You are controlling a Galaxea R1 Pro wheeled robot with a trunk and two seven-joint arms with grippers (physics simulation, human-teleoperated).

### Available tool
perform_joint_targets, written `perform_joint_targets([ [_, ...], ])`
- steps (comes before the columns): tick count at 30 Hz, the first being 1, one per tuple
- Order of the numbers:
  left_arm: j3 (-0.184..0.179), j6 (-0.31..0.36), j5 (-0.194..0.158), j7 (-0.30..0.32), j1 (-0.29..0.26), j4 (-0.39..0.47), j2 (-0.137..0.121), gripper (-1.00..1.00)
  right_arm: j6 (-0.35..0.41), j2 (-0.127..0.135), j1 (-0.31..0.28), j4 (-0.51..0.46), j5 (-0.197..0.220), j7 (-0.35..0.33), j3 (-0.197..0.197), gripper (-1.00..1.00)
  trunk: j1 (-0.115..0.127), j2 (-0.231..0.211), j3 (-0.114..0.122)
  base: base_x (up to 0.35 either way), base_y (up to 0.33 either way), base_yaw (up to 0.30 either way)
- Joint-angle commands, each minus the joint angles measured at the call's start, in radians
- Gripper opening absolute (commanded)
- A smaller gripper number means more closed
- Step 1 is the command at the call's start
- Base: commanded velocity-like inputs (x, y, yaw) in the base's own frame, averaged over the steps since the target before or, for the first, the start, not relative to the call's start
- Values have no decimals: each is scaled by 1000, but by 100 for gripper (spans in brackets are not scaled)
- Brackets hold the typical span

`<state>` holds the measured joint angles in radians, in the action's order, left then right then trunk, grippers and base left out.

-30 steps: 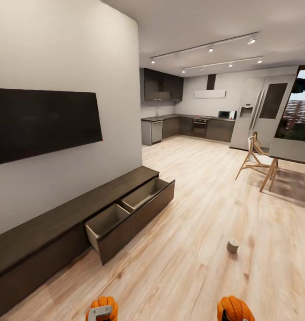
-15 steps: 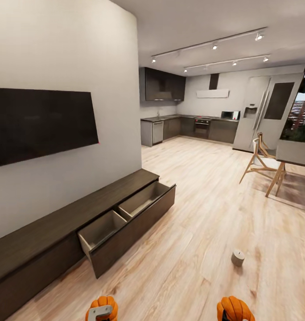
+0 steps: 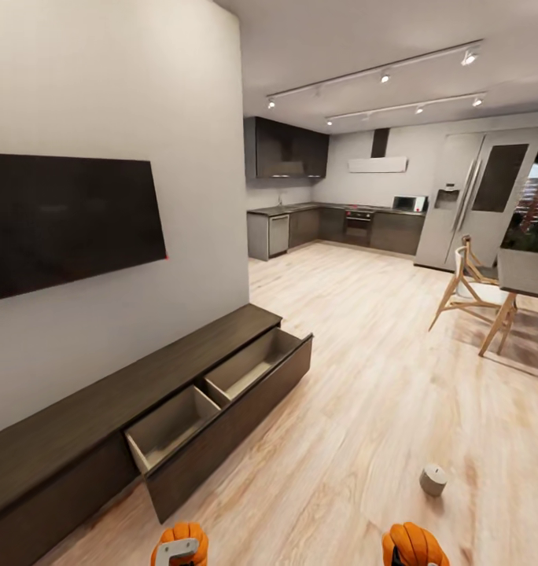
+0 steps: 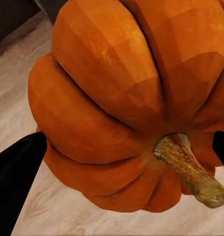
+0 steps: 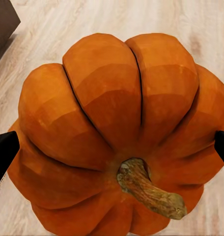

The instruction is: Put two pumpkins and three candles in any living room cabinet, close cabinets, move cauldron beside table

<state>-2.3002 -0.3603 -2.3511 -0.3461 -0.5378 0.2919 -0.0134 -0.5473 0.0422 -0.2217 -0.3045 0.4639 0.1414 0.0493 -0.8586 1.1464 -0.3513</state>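
Between the earlier head frames and now the whole picture shifts: the camera has moved, so the open drawer slides toward lower left and the candle toward lower right; the things themselves look unmoved.

Head view: cabinet runs along the wall from lower left to centre, under a dark wall screen. One long drawer stands pulled out, its two pale compartments showing nothing inside. One candle stands upright on the wood floor at lower right, well apart from the cabinet. At the bottom edge two pumpkins show: left pumpkin with a pale bit of the left gripper in front of it, right pumpkin near bottom right. A table and a chair sit at right edge; the kitchen is far back, upper centre.

Left wrist view: orange ribbed pumpkin close to the lens, stem toward lower right, dark fingers at both sides. Left gripper pinches it.

Right wrist view: second pumpkin, stem at lower centre, dark fingertips pressed at either flank. Right gripper clamps it.

Progress, judged: early. Both pumpkins are carried, none is stowed. One candle is seen on the floor. Drawer needs closing after loading; the cauldron step is left.
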Motion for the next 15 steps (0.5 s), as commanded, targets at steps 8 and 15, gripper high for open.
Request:
perform_joint_targets([
  [8,-8,-7,-5,-5,-2,4,0,-100,-2,-1,-1,-1,-2,6,5,-100,-1,1,-1,331,-9,157],
  [15,-8,-8,-5,-5,-2,4,0,-100,-2,-1,-1,-1,-2,6,4,-100,-1,1,-1,314,-149,239],
])
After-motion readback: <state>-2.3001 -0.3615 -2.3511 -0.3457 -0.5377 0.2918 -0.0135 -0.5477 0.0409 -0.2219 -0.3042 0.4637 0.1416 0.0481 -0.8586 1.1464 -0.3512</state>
